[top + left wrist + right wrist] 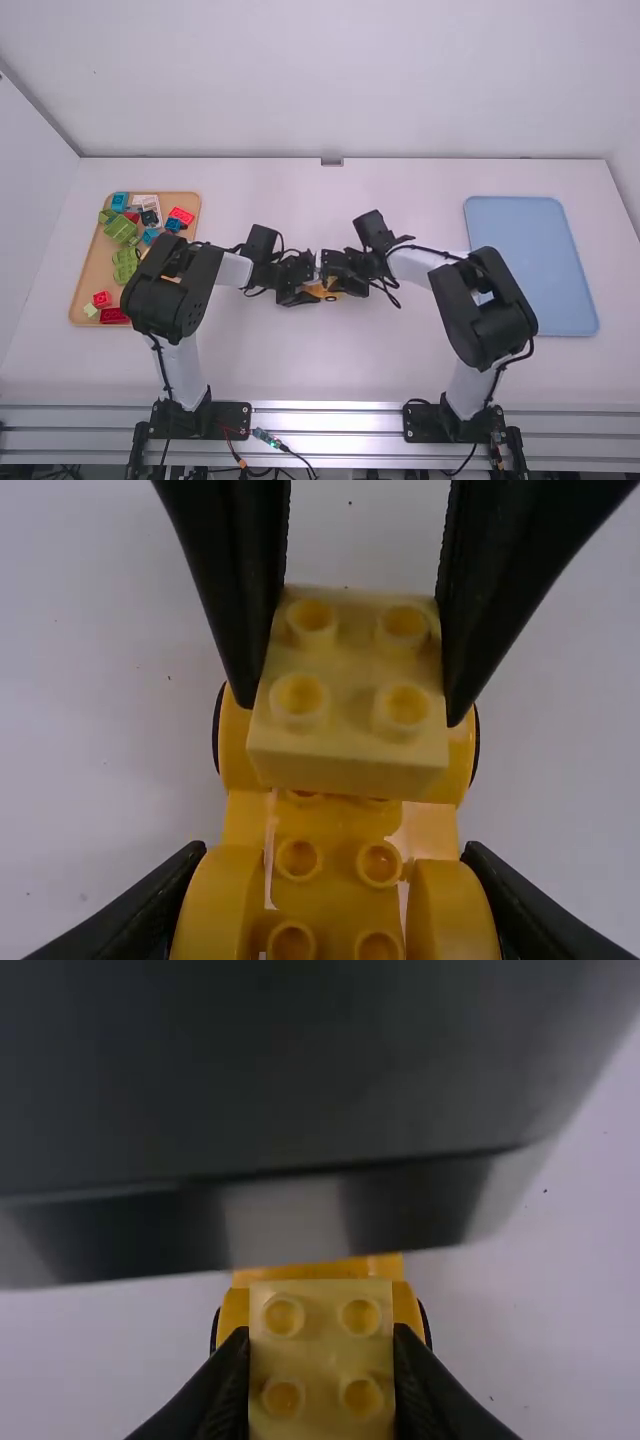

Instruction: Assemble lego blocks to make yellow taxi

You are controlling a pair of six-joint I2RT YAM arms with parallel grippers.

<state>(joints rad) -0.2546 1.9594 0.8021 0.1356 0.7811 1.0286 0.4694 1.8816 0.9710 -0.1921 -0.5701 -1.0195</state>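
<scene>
"High view first: where does the work stand?"

"At the middle of the worktop (340, 370), where the two arms meet over the yellow chassis (337, 895). Spare blocks (123, 229) lie in the tray (85, 270) on the left."

"Step in hand?"

"Judged to be the fitting of one pale block (350, 715) onto the chassis. It overlies the studs near one end; whether it is seated or just above them, I cannot tell."

"How should it be done well?"

"Square the block to the stud rows first, its sides parallel to the chassis. Lower it level, then press straight down with even force, the left side bracing. A tilted press would likely catch one row and lift the other. Confirm there is no gap before release, and open gently so the block is not pulled off again."

"Condition of each tool?"

"Left tool (333, 880): fingers set wide apart, one against each rounded side of the chassis, gripping it. Right tool (320, 1360): fingers closer together, pinching the block by two opposite sides, studs exposed between them."

"Any risk noted?"

"Clearance. The tools are very near each other; the right should rise straight up after letting go."
</scene>
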